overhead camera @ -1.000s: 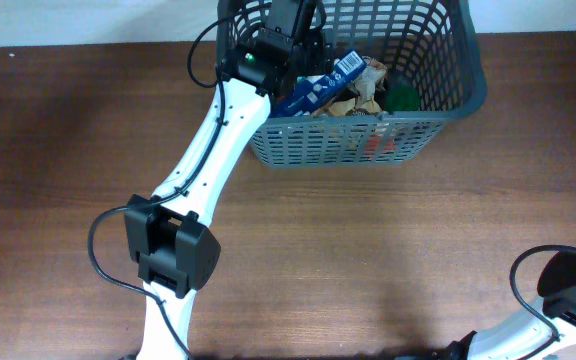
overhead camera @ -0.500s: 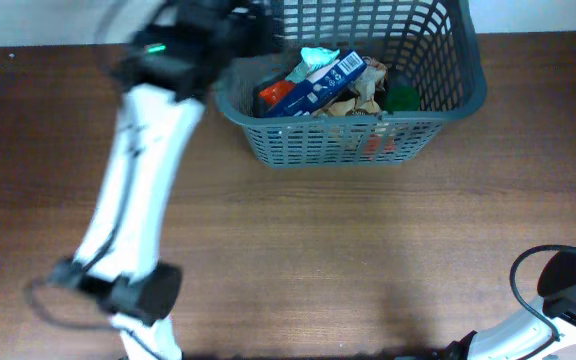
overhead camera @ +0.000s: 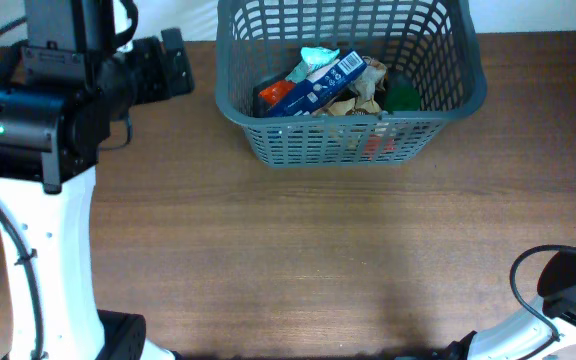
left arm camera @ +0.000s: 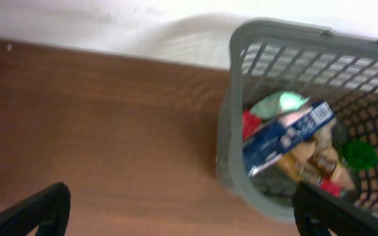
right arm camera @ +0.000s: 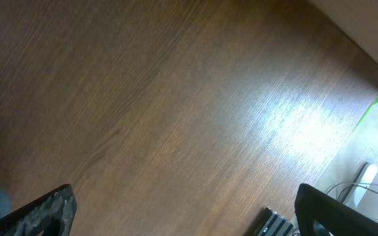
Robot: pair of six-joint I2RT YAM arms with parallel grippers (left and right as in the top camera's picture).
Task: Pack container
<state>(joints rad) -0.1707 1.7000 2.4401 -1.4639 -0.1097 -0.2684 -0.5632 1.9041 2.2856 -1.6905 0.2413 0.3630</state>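
The container (overhead camera: 340,146), a dark grey lattice basket, stands at the table's far edge. In it lie a blue box (overhead camera: 318,82), a teal packet (overhead camera: 317,56), an orange item (overhead camera: 271,93), a green item (overhead camera: 402,97) and brown wrappers (overhead camera: 362,96). My left gripper (overhead camera: 176,62) hangs open and empty just left of the basket, outside it. In the left wrist view, the left gripper (left arm camera: 186,219) is spread over bare wood, with the container (left arm camera: 227,141) and blue box (left arm camera: 287,134) to the right. My right gripper (right arm camera: 189,216) is open over bare table, holding nothing.
The right arm's dark base (overhead camera: 568,285) sits at the lower right corner, and the left arm's white link (overhead camera: 53,260) runs down the left side. Past the table edge in the right wrist view lie cables (right arm camera: 366,190) and a ribbed grey block (right arm camera: 277,224).
My left arm has pulled out of the basket and swung left, its jaws opening. The blue box it was over stays lying in the basket. The right arm has not moved.
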